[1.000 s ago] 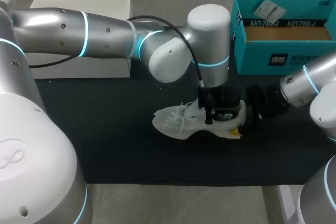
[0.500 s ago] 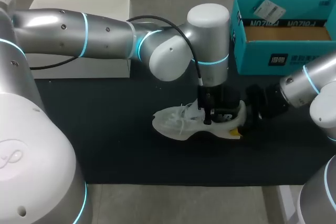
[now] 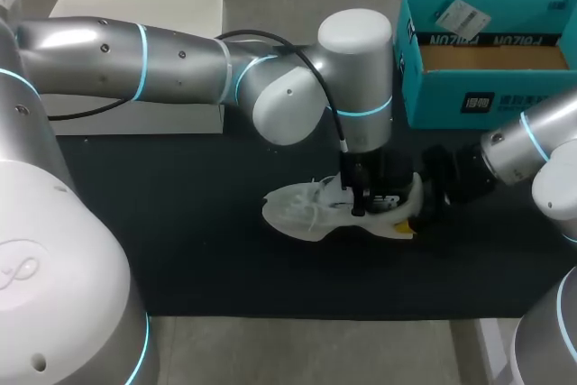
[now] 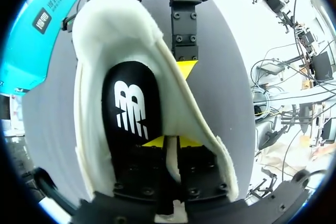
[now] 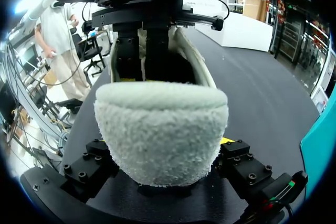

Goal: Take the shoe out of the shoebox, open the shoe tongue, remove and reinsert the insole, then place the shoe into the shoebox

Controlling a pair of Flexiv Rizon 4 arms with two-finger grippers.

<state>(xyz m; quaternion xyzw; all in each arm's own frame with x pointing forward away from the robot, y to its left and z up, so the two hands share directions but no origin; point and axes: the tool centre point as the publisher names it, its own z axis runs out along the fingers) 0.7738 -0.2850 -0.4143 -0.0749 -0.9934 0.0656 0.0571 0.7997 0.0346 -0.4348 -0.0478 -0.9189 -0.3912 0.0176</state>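
Your white fleecy shoe [image 3: 302, 209] lies on the dark desk [image 3: 180, 241], outside the open teal cardboard shoebox [image 3: 433, 96], which stands near the shoe's heel end without touching it. Your left arm [image 3: 180, 69] comes down over the shoe's opening. The left jaws are almost closed, pinching a thin white strip of the shoe just above the black insole with a white logo [image 4: 131, 108], which sits inside the shoe. Your right arm [image 3: 532, 146] is at the heel, where the right jaws stand wide and clamp the heel cup from both sides.
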